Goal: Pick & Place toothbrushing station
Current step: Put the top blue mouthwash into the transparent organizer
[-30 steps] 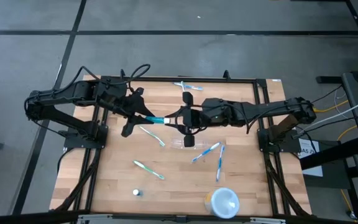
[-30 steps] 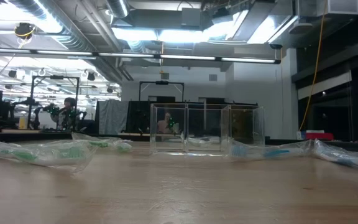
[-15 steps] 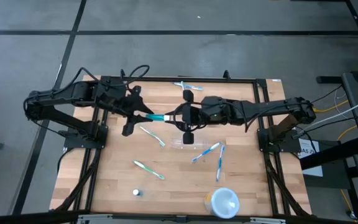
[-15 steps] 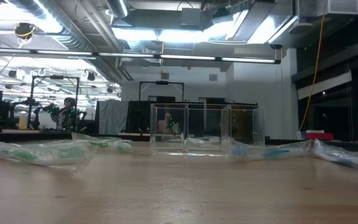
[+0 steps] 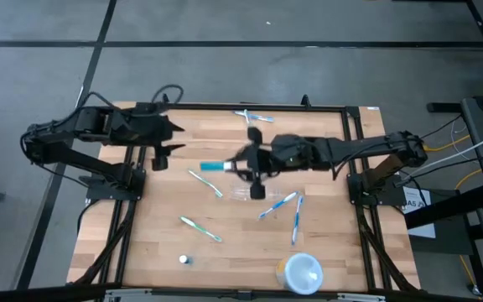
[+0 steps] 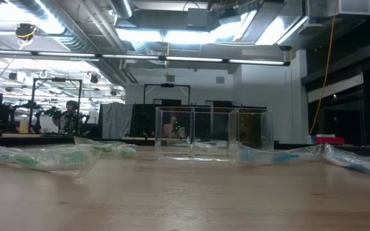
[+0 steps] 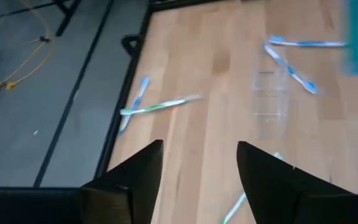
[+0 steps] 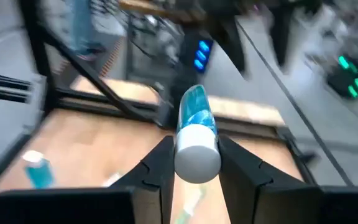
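A blue-and-white tube [image 5: 214, 166] hangs in the air over the middle of the table, with my right gripper [image 5: 240, 164] shut on it. The toothbrushing station [image 5: 254, 192], a clear see-through holder, stands on the wood just nearer than that gripper; it also shows in the low view as the station [image 6: 214, 133] and faintly in the left wrist view as the station [image 7: 269, 102]. My left gripper [image 5: 159, 149] is open and holds nothing, off toward the table's left edge; in its wrist view the gripper [image 7: 197, 149] has wood and part of a green-and-white toothbrush lying on it between its fingers. My right gripper pinches the tube's white round end [image 8: 197, 158] between its two fingers [image 8: 157, 168]. The fingers come nearly level from the table's right and lie along the tube. The blue body [image 8: 195, 109] sticks out past the fingertips toward the table's left, lifted clear of the table.
Several toothbrushes lie loose on the wood: one [image 5: 206, 182] left of the holder, one [image 5: 201, 228] nearer, two [image 5: 283, 208] to the right, two crossing at the far edge. A round white cup [image 5: 300, 273] and a small object [image 5: 185, 260] sit by the near edge.
My left gripper has let go of the tube's blue end and drawn back toward the table's left edge, turning as it went. The tube stays level in my right gripper, which has kept its place.
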